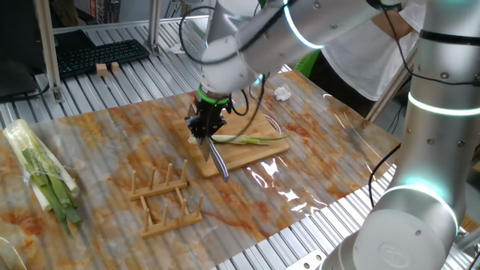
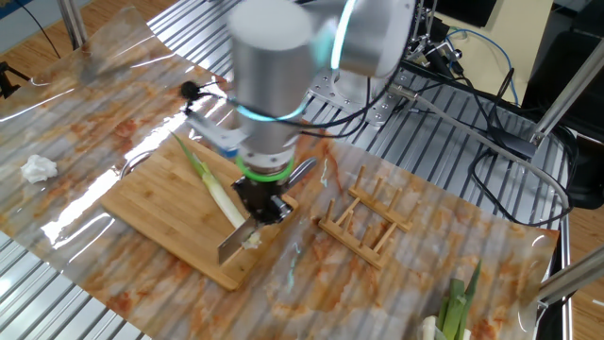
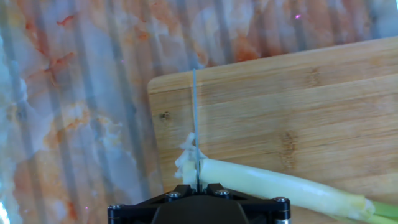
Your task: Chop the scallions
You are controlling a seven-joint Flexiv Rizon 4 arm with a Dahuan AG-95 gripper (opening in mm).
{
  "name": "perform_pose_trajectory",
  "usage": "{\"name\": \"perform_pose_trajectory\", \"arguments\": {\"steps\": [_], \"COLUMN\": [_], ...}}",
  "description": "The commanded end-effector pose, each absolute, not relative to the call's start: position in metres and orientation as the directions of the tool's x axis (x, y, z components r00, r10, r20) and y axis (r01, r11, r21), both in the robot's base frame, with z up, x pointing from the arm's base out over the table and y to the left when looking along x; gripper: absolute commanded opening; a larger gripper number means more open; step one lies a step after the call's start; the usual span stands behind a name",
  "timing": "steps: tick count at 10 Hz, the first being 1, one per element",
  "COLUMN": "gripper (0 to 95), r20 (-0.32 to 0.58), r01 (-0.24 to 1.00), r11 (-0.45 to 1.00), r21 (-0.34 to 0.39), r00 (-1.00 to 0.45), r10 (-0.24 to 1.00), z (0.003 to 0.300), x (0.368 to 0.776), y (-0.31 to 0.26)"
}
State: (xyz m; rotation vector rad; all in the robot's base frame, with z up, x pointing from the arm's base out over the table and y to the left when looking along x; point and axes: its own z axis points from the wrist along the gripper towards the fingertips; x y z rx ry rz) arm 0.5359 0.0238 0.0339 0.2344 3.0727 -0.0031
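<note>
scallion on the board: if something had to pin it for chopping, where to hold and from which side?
Hold the scallion on its green half, coming straight down from above. It lies flat across the board, and the knife in the hand works the white root end.

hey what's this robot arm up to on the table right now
The arm's tool holds a knife, blade down across the white end of a scallion lying on the wooden cutting board. The blade sits right near the stalk's tip, with a small ragged bit beside it. A wrapped bundle of stalks lies apart on the table.
</note>
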Motion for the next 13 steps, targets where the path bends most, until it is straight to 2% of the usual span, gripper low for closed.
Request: {"name": "perform_pose_trajectory", "arguments": {"steps": [1, 2, 3, 13], "gripper": [0.0, 0.0, 0.0, 0.0], "r20": [-0.049, -0.048, -0.039, -0.01], "r01": [0.138, 0.152, 0.154, 0.137], "r11": [0.99, 0.988, 0.988, 0.991], "r21": [-0.029, 0.008, 0.013, 0.013], "r00": [-0.989, -0.987, -0.987, -0.991], "r10": [0.136, 0.152, 0.154, 0.137], "z": [0.004, 0.001, -0.003, -0.001], "x": [0.532, 0.534, 0.537, 0.571], "y": [0.028, 0.028, 0.029, 0.022]}}
